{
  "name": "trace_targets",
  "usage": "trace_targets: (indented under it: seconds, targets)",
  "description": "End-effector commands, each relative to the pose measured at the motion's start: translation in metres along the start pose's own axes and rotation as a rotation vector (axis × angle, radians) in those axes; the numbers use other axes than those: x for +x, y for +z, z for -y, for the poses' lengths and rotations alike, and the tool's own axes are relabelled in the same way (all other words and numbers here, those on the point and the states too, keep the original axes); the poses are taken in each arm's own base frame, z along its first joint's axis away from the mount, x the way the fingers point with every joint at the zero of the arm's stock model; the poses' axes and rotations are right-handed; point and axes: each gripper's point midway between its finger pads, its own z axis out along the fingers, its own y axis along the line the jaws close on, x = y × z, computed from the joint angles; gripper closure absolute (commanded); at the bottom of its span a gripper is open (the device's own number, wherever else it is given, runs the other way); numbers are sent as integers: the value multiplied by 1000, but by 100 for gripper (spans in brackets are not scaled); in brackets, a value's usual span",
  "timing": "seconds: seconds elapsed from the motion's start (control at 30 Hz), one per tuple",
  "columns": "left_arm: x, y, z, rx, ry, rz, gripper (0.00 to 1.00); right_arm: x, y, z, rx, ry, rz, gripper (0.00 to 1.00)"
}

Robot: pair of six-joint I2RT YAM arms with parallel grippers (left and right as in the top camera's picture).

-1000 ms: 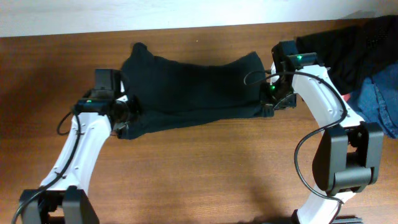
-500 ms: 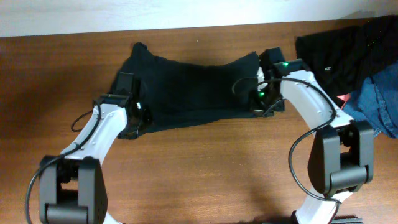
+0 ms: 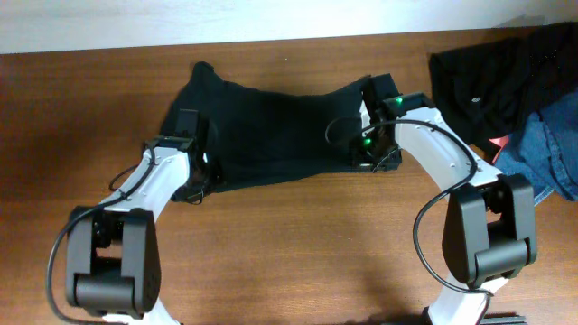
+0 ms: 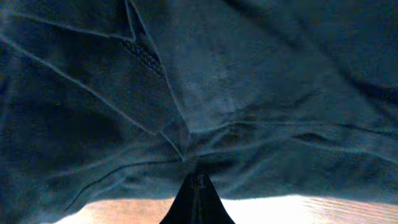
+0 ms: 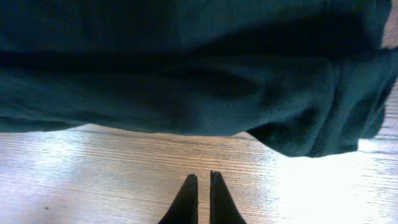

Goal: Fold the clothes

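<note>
The clothes, a black T-shirt [image 3: 271, 126], lie spread across the back half of the wooden table, sagging in the middle between the two arms. My left gripper [image 3: 193, 177] is at the shirt's lower left corner. In the left wrist view its jaws [image 4: 198, 179] are pressed together and the dark fabric [image 4: 249, 74] puckers at their tip. My right gripper [image 3: 363, 153] is at the shirt's right edge. In the right wrist view its fingertips [image 5: 203, 182] are together over bare wood with nothing between them, just short of the bunched hem [image 5: 298, 134].
A heap of dark garments [image 3: 497, 72] and blue jeans [image 3: 553, 149] fills the back right corner, close behind the right arm. The table's back edge meets a white wall [image 3: 181, 23]. Bare wood [image 3: 298, 244] lies in front of the shirt.
Both arms have swung inward: the left gripper to the right, the right gripper to the left. The shirt's span between them has shortened and its right edge has bunched.
</note>
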Motion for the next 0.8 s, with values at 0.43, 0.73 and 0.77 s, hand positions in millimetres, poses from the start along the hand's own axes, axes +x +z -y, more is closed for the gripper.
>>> trace_targets:
  seconds: [0.43,0.73,0.77]
  targets:
    - [1,17,-3,-28,18,-28,99,18,14,8,30,-2,-56,96]
    - [-2,17,-1,-21,18,-13,99,19,27,10,26,-5,-39,96]
    - [-2,17,-1,-22,18,-13,99,17,27,9,24,-6,-33,96]
